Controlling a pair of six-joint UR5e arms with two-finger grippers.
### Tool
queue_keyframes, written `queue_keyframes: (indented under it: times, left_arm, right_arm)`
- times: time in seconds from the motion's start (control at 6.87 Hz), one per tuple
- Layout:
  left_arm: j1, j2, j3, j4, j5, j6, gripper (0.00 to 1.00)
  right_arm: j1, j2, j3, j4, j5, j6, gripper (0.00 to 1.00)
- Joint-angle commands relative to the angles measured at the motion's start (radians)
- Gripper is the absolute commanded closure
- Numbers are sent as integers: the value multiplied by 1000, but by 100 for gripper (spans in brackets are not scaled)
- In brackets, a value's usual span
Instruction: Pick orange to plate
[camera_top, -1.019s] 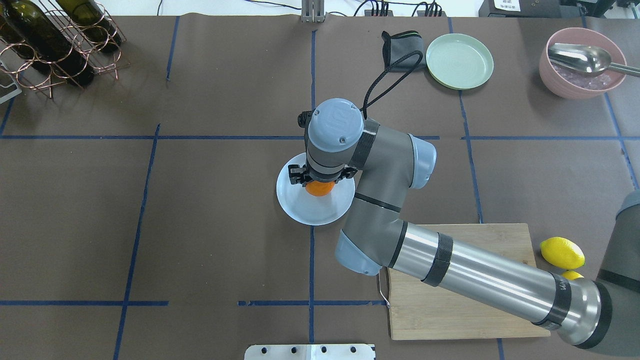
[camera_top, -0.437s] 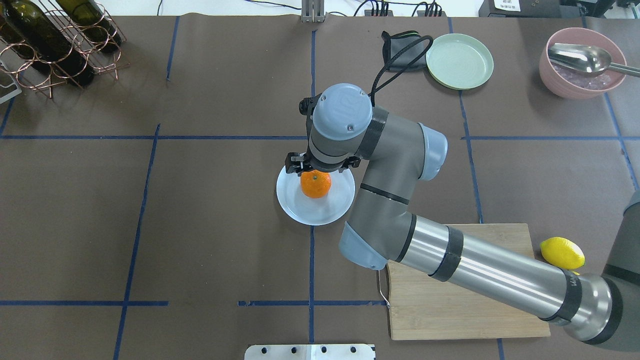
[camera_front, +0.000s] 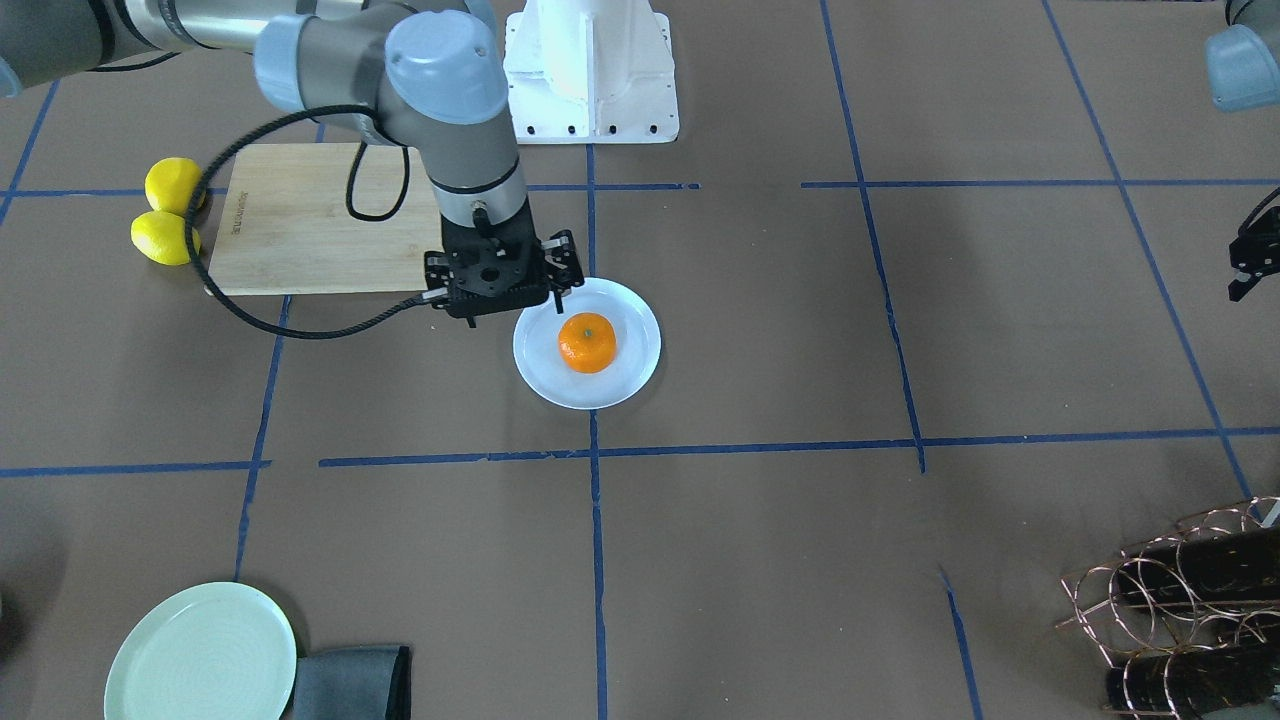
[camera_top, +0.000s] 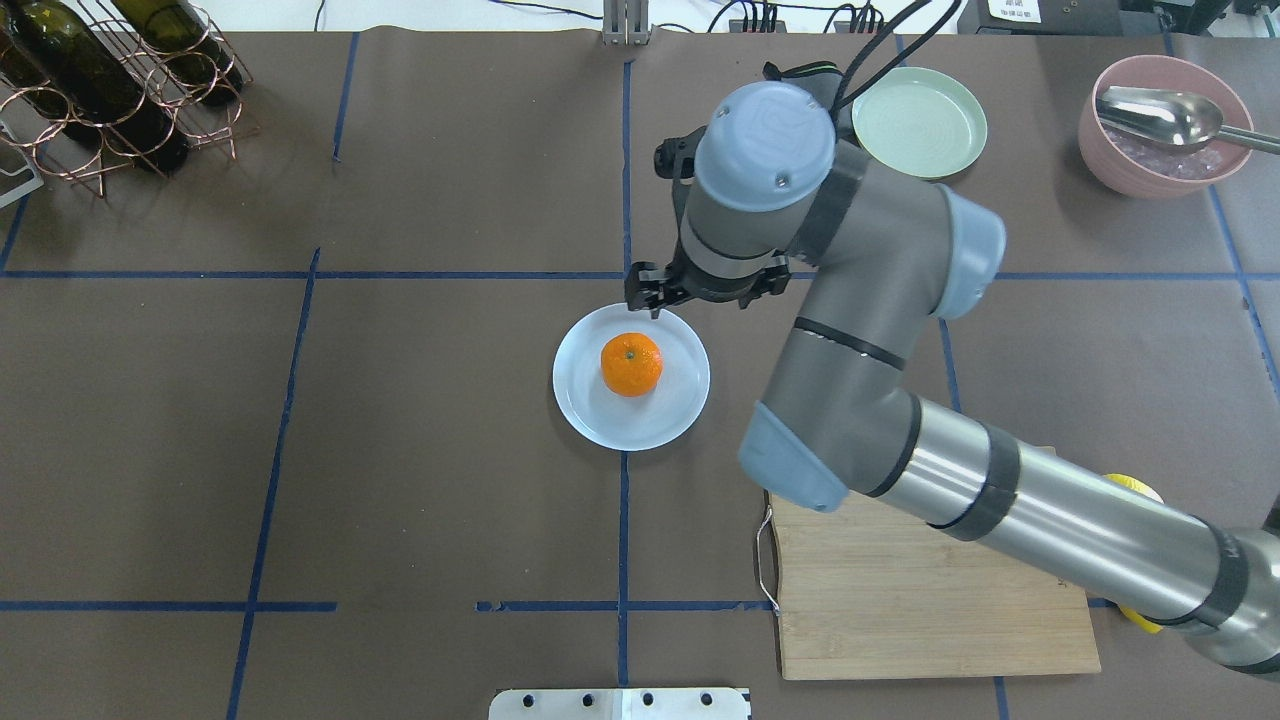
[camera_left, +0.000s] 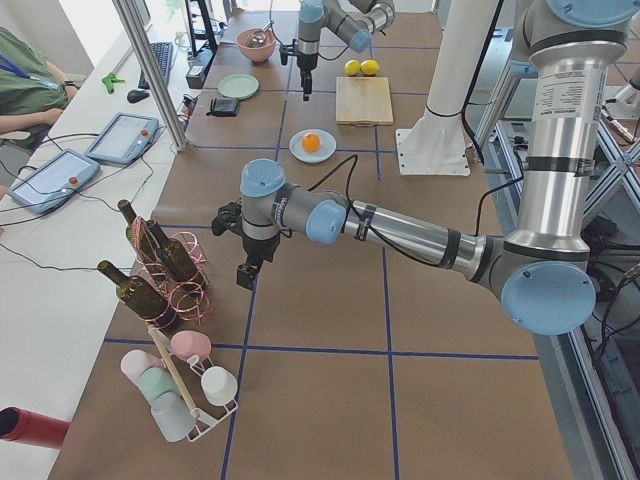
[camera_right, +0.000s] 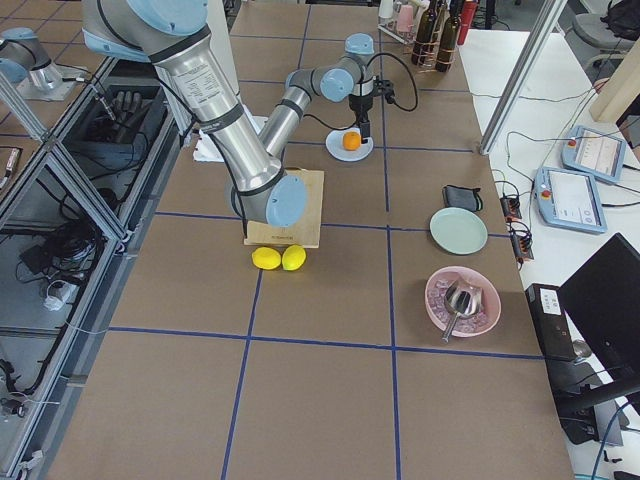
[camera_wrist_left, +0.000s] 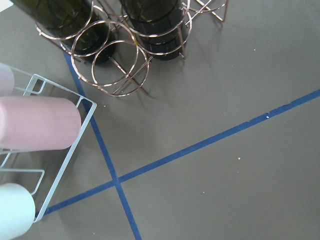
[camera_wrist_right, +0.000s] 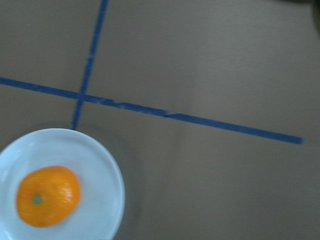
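The orange (camera_top: 631, 363) rests by itself in the middle of the pale bluish-white plate (camera_top: 670, 412), stem dot up; it also shows as the orange (camera_front: 587, 342) on the plate (camera_front: 628, 312) and blurred at the lower left of the right wrist view (camera_wrist_right: 47, 196). My right gripper (camera_top: 708, 294) hangs open above the plate's far right rim, holding nothing, fingers spread wide (camera_front: 497, 300). My left gripper (camera_front: 1248, 262) hangs above the table's left end near the wine rack; whether it is open or shut cannot be told.
A wooden cutting board (camera_top: 930, 600) lies at the near right with two lemons (camera_front: 160, 240) beside it. A pale green plate (camera_top: 918, 120), a dark cloth (camera_front: 350, 682) and a pink bowl with a metal scoop (camera_top: 1165, 125) stand at the far right. A wine rack (camera_top: 110, 90) fills the far left corner.
My right gripper, around the orange one second ago, has let it go, risen and drawn away to the far right. The orange stays on the plate.
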Motion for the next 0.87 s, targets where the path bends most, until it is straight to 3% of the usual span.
queue_keyframes:
  times: [0.0, 0.29, 0.58, 0.73]
  left_arm:
    - [-63, -1, 7, 150, -15, 143, 0]
    - [-124, 32, 65, 195, -118, 181, 0]
    - [-134, 49, 107, 193, -156, 179, 0]
    - [-135, 71, 104, 190, -159, 181, 0]
  right_arm:
    - [224, -195, 78, -40, 154, -341, 0]
    - [444, -387, 57, -35, 232, -727, 0]
    - [633, -487, -53, -32, 333, -932, 0]
    - [711, -504, -93, -32, 337, -994, 0]
